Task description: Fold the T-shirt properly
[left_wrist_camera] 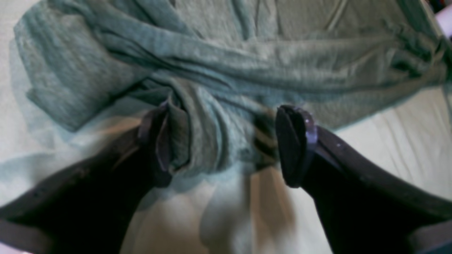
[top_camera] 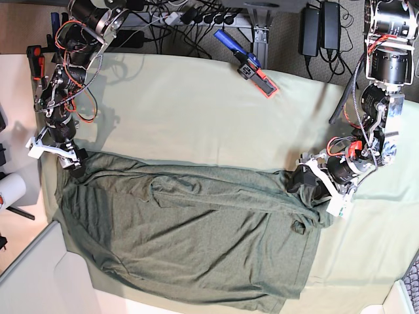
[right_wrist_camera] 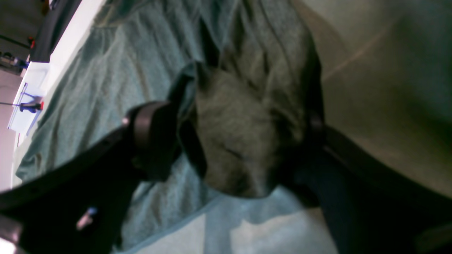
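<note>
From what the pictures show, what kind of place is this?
Probably a robotics lab bench: two wired arms work a T-shirt on a tablecloth, with power strips and cables behind.

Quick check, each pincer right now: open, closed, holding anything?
Left pincer: fingers apart with a bunch of the T-shirt between them; firm grip cannot be told.
Right pincer: closed on a bunched fold of the T-shirt.

Dim, motion-blurred wrist views — base view bright, evenly lit, sharp
</note>
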`<state>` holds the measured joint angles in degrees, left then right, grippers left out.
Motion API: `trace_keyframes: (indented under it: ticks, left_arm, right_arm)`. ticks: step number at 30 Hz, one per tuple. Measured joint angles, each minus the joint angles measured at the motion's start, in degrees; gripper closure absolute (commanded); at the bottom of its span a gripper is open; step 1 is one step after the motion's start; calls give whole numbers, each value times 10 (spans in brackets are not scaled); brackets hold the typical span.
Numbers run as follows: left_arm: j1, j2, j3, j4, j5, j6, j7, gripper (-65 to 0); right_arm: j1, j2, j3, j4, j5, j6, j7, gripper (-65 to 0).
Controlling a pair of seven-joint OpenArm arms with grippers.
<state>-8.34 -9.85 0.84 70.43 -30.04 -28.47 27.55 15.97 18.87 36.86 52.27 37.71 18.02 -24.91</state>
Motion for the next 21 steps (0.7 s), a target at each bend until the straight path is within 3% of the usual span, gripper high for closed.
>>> trace_keyframes:
  ticks: [12, 14, 18, 20, 21]
  left_arm:
    - [-4, -9, 0, -6, 27, -3, -10, -450]
    - [-4, -9, 0, -6, 28, -3, -11, -374]
    - [-2, -9, 0, -6, 39, -2, -14, -96]
    - [-1, -5, 0, -6, 45, -1, -15, 0]
    - [-1, -3, 0, -6, 52, -1, -17, 0]
  right_arm:
    - [0, 0, 0, 0, 0, 0, -1, -447]
    - [1, 0, 0, 0, 0, 0, -2, -447]
    - [0, 0, 0, 0, 14, 0, -2, -444]
    - [0, 0, 0, 0, 15, 0, -4, -378]
    - [1, 0, 0, 0, 16, 0, -10, -308]
